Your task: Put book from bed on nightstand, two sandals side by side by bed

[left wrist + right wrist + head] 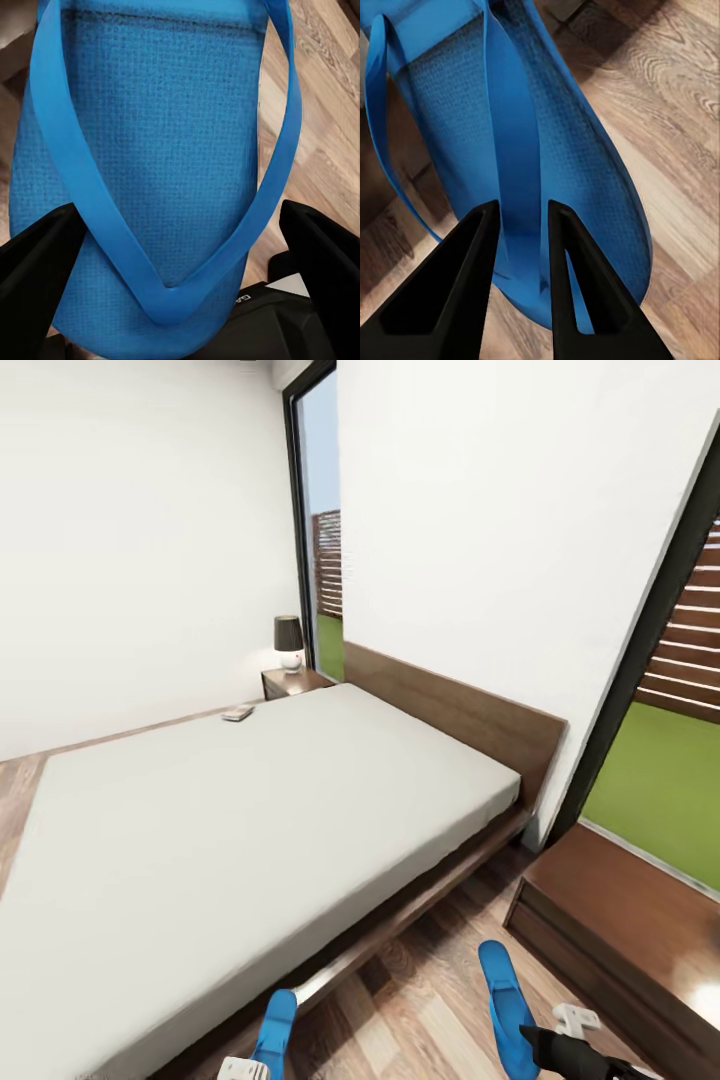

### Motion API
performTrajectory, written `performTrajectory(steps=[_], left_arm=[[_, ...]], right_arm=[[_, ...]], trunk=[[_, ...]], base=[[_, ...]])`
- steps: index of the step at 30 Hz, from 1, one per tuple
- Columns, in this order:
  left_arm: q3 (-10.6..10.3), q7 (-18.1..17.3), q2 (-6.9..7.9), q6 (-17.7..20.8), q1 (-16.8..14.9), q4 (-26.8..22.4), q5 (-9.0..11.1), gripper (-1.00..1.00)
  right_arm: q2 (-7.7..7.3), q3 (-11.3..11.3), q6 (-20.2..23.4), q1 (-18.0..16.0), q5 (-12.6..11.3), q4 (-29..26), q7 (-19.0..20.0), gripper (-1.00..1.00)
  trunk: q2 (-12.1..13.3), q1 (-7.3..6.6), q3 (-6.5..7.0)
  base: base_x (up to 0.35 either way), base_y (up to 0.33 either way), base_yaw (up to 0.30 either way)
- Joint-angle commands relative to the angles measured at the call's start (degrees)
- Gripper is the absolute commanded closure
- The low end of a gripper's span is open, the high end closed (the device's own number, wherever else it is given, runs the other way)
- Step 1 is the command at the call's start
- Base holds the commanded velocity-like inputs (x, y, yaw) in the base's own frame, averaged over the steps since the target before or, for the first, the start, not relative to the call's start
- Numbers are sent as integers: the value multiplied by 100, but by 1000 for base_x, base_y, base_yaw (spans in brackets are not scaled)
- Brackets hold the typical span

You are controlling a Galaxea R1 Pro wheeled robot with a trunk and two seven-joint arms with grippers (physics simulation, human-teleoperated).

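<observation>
Currently the right claw [517,217] is clamped on one strap of the right sandal [510,150]; in the right wrist view both dark fingers [450,292] sit tight against that strap, with wood-plank floor [675,135] behind. In the head view this sandal [505,1005] stands beside the bed frame, ahead of the right claw [545,1045].

The left claw [180,255] is spread wide, one finger [37,262] on each side of the left sandal [150,150]; whether the pads actually touch the sole is hard to judge (the finger surfaces are in deep shadow). In the head view that sandal [275,1035] lies at the bed's near edge.

The book [238,712] rests on the bed [250,830] at its far edge, near the nightstand [290,682], which carries a lamp [289,643]. A second dark worktop [620,920] stands at right under the window [670,760]
</observation>
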Motion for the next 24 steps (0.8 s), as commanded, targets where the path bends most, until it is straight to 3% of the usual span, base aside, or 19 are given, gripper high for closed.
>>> performTrajectory(steps=[1,17,24], left_arm=[[40,-14,-1,-35,-6,7,-62,100],[40,-14,-1,-35,-6,7,-62,100],[40,-14,-1,-35,-6,7,-62,100]], right_arm=[[-5,-19,-31,-10,-26,26,38,100],[-5,-19,-31,-10,-26,26,38,100],[-5,-19,-31,-10,-26,26,39,100]], trunk=[[-4,0,-6],[-4,0,-6],[-4,0,-6]], base=[[0,0,236],[-56,0,26],[0,0,248]])
